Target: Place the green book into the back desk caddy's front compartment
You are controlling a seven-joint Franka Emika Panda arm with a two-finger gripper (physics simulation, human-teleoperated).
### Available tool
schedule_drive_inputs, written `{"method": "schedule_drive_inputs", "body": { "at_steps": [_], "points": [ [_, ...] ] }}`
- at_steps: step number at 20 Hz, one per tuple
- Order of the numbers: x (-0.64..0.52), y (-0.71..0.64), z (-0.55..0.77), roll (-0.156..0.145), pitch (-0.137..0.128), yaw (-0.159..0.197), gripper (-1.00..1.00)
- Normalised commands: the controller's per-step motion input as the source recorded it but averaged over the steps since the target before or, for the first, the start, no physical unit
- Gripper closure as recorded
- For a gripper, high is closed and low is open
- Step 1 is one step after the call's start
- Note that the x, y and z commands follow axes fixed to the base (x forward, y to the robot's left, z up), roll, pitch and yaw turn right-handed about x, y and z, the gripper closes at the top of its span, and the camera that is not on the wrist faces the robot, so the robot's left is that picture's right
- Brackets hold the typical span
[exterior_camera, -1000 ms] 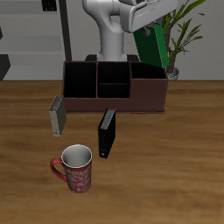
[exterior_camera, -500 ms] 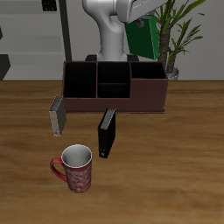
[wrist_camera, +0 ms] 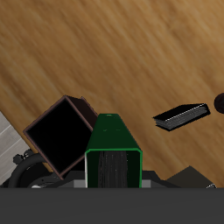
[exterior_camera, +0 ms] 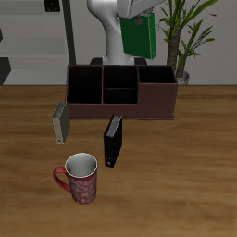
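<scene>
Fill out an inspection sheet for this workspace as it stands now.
Surface: wooden table, mostly bare.
Job's things: green book held in the air above the back desk caddy; front compartment holds nothing visible.
Clutter: black book and grey book standing upright; red mug nearer the front edge.
Grippers: gripper shut on green book.
Cables: nothing seen.
Surroundings: potted plant behind the caddy.

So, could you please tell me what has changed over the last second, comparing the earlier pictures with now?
The gripper, still shut on the thin bright green hardcover book, has carried it sideways above the long dark reddish-brown desk caddy, from over one end bay towards the divided middle, and the book now hangs more upright. The caddy, grey book, black book and red patterned mug have stayed put.
</scene>
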Motion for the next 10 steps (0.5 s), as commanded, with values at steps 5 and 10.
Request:
{"method": "schedule_drive_inputs", "body": {
  "at_steps": [5, 10],
  "points": [
    [-0.16, -0.11, -0.01, -0.04, 0.005, 0.072, 1.0],
    [-0.14, -0.09, 0.07, -0.043, -0.017, 0.086, 1.0]
  ]
}}
